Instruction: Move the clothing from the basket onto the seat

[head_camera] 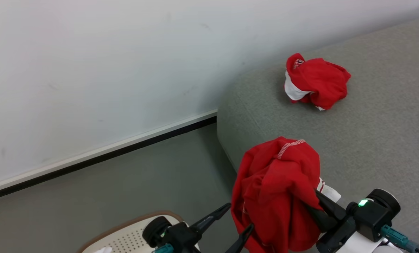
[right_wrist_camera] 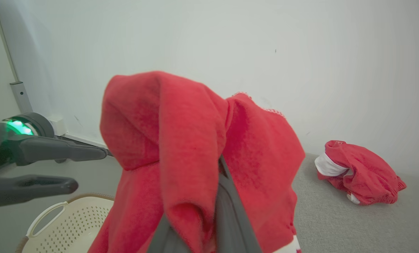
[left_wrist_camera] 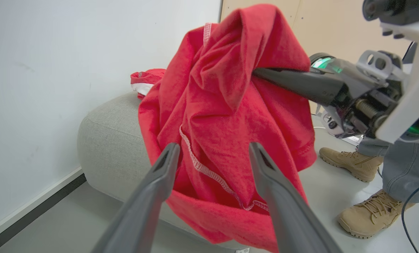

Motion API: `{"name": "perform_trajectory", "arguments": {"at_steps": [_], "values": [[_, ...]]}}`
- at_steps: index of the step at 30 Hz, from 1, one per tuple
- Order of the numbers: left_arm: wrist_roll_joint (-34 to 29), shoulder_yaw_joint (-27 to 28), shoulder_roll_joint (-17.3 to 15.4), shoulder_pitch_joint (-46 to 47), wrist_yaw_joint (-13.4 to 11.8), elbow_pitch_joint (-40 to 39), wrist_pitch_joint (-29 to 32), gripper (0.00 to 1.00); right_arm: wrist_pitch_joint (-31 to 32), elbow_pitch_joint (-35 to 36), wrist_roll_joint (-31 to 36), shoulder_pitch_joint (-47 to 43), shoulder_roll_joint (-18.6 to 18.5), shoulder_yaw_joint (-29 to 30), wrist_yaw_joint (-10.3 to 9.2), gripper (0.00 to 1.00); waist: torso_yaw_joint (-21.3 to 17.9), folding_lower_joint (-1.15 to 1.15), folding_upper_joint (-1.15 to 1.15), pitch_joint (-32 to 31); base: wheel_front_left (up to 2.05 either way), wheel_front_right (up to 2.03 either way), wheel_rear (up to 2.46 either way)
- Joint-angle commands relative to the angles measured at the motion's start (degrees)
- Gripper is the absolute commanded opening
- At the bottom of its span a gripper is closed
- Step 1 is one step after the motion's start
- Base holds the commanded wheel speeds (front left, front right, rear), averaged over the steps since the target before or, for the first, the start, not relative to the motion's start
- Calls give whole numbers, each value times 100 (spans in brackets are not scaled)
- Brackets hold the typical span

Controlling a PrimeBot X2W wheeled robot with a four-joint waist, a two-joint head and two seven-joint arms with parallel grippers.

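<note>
A red garment (head_camera: 276, 189) hangs over the front left corner of the grey seat (head_camera: 371, 133), with my right gripper (head_camera: 315, 200) shut on its upper folds. In the right wrist view the cloth (right_wrist_camera: 195, 147) drapes over that gripper's fingers (right_wrist_camera: 230, 218). My left gripper (head_camera: 238, 218) stands open just left of the garment's lower part, nothing between its fingers; its own view shows them (left_wrist_camera: 213, 147) spread in front of the cloth (left_wrist_camera: 223, 105). A second red and white garment (head_camera: 315, 82) lies bundled further back on the seat. The cream basket (head_camera: 125, 235) sits at the bottom left.
A white wall with a dark skirting strip (head_camera: 100, 154) runs behind the grey floor and the seat. A person's tan boots (left_wrist_camera: 350, 161) stand on the floor to the right of the seat in the left wrist view.
</note>
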State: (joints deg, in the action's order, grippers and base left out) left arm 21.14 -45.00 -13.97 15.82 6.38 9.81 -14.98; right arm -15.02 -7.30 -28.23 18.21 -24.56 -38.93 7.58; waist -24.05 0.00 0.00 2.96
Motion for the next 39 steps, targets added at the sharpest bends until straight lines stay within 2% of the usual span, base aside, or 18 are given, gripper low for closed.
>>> {"name": "perform_trajectory", "arguments": {"at_steps": [1,8,16,20,27,34,39], "values": [[-102,-2,-10,57,7,29,-12,100,-21,32,28,-82,27,38,-17,0,-129,0,0,63,0,0,0],[-111,5,10,107,42,102,-19,100,-21,80,110,-142,48,196,-17,0,-229,0,0,123,0,0,0],[-165,64,-28,256,59,96,-17,100,-21,123,275,-47,158,598,-17,0,-92,0,0,500,0,0,0],[-208,37,-87,467,57,127,-8,100,-21,151,354,117,263,991,-17,0,27,0,0,897,0,0,0],[-322,9,-125,1062,82,174,95,100,-21,-3,705,763,341,2019,-17,0,328,0,0,1681,0,0,0],[-387,7,-145,1561,93,257,142,100,-21,-512,967,2088,32,3036,-17,0,691,0,0,2404,0,0,0],[-455,-13,-52,1767,29,394,142,100,-21,-1190,1165,3113,-524,3802,-17,0,1025,0,0,2731,0,0,0]]}}
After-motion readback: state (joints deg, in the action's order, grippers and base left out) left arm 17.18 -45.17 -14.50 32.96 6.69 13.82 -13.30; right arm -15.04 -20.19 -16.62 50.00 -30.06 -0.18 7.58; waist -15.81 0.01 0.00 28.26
